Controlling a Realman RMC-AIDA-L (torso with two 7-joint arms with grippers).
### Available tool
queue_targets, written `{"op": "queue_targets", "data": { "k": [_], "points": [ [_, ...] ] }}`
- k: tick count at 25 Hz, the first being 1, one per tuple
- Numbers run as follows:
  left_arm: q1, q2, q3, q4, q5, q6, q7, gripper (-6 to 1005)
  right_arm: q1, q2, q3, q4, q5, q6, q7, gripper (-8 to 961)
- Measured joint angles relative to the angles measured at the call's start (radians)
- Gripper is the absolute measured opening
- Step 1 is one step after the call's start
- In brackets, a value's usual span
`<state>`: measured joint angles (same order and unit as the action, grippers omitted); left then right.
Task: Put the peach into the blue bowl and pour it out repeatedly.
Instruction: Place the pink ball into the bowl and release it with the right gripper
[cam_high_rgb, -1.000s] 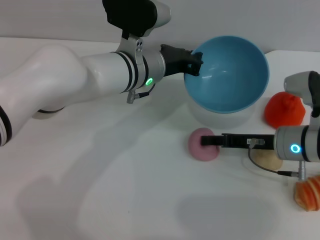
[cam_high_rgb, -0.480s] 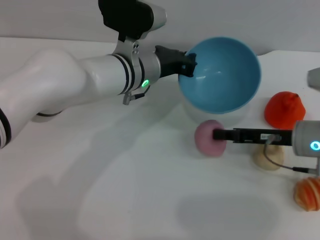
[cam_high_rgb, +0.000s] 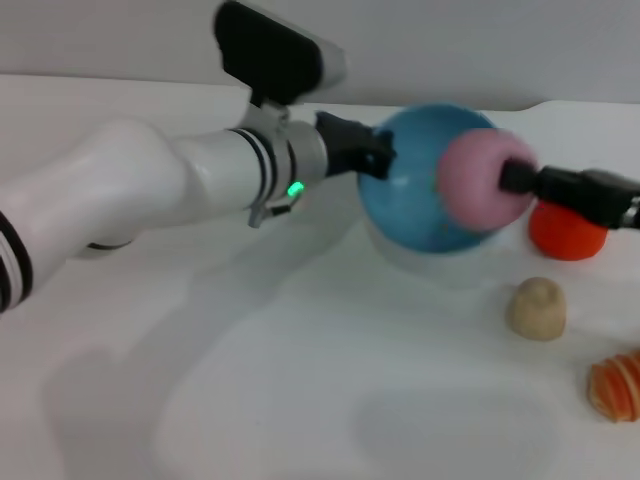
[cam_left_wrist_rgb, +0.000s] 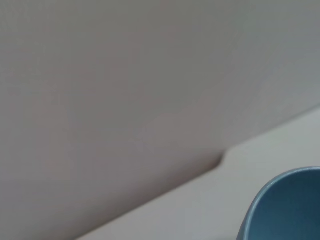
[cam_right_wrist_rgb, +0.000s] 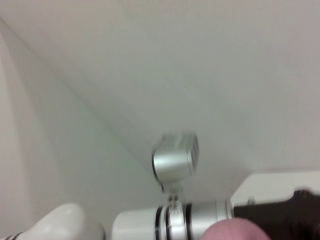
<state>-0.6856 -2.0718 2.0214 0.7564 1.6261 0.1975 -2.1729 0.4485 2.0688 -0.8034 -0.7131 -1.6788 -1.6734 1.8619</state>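
Head view first: on my left the left arm reaches across the white worktop (cam_high_rgb: 250, 400), and the left gripper (cam_high_rgb: 372, 155) is clamped on the near-left rim of the blue bowl (cam_high_rgb: 410, 205), which is tipped so its opening faces the camera, toward the front edge, over a pale patch of the worktop near the back edge. Moving right, I see the peach (cam_high_rgb: 480, 180) up in the air in front of the bowl's opening, gripped by the right gripper (cam_high_rgb: 505, 180), whose dark fingers come in from the right edge and pinch the fruit's right side (the fingertips themselves show in front of the pink). Just behind that gripper sits an orange-red fruit (cam_high_rgb: 565, 235) on the worktop, touching or nearly touching the bowl's right side; I cannot tell which. Nearer the front, a beige lump (cam_high_rgb: 537, 308) stands on its own, and a striped orange piece (cam_high_rgb: 618, 388) lies at the right edge. My left wrist view catches only a curve of the bowl, and my right wrist view shows the peach's top against the left arm.
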Motion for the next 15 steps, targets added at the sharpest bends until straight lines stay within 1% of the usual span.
{"op": "queue_targets", "data": {
  "k": [2,3,4,7,9,12,15],
  "points": [
    [-0.012,0.0,0.032,0.006,0.004,0.013,0.0,-1,-0.005,-0.001,0.004,-0.023,-0.012,0.03,0.003,44],
    [-0.03,-0.002,0.071,0.009,0.006,0.024,0.001,-1,-0.001,-0.001,0.003,-0.025,-0.048,0.08,0.003,44],
    [-0.03,-0.002,0.071,0.009,0.006,0.024,0.001,0,-0.001,-0.001,0.003,-0.025,-0.048,0.08,0.003,51],
    [-0.044,-0.005,0.105,0.01,0.005,0.021,0.001,0,0.019,0.002,-0.006,0.001,-0.122,0.215,0.0,72],
    [-0.045,-0.006,0.113,0.012,0.003,0.019,0.001,0,0.038,0.001,-0.012,0.048,-0.142,0.277,0.0,86],
    [-0.042,-0.006,0.118,0.014,0.0,0.018,-0.006,-1,0.061,-0.001,-0.017,0.112,-0.149,0.315,-0.017,106],
    [-0.04,-0.006,0.122,0.015,-0.001,0.015,-0.007,-1,0.063,0.002,-0.017,0.129,-0.149,0.327,-0.044,127]
  ]
}}
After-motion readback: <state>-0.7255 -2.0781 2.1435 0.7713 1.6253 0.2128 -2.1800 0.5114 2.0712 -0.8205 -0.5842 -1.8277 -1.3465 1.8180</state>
